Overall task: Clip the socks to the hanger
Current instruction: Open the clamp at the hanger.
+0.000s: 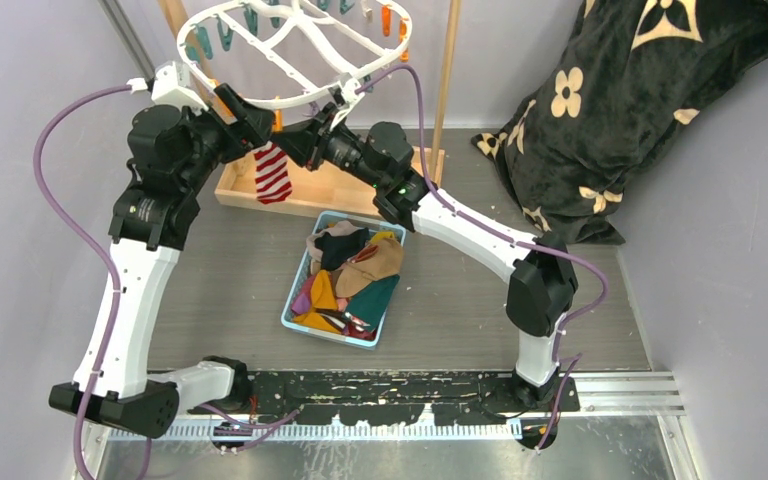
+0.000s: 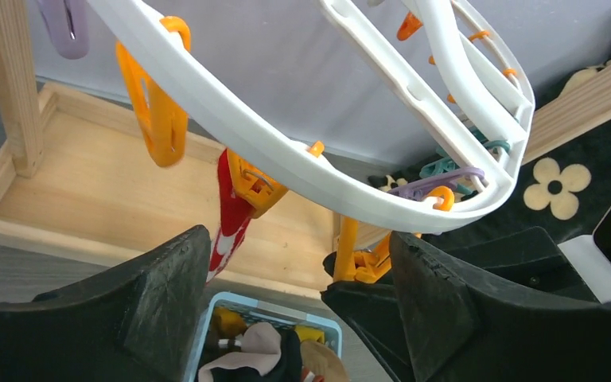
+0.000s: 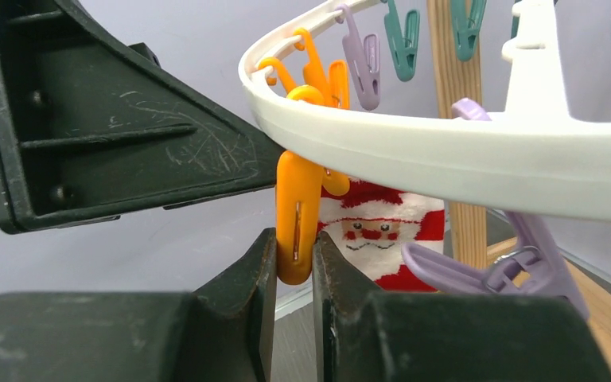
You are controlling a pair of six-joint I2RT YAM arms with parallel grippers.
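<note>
**Left to right.** Your left gripper (image 2: 298, 247) stands with jaws spread wide and empty, just below the near rim of the white hanger (image 1: 290, 100). Beside it, the striped sock (image 1: 272, 172) hangs from a rim clip (image 2: 251, 187) over the wooden stand base (image 1: 330, 190). At centre, the other socks (image 1: 355, 275) lie heaped in the blue bin (image 1: 330, 335). Your right gripper (image 3: 294, 259) is clenched on a dangling orange clip (image 3: 296, 207).

Plain pale lavender walls (image 1: 20, 40) left, back, right. Grey wood-grain tabletop (image 1: 230, 270), even soft light. Light wooden stand (image 1: 330, 195) at far edge; black flower-print blanket (image 1: 600, 110) heaped far right corner; metal rail (image 1: 625, 392) along near edge.
</note>
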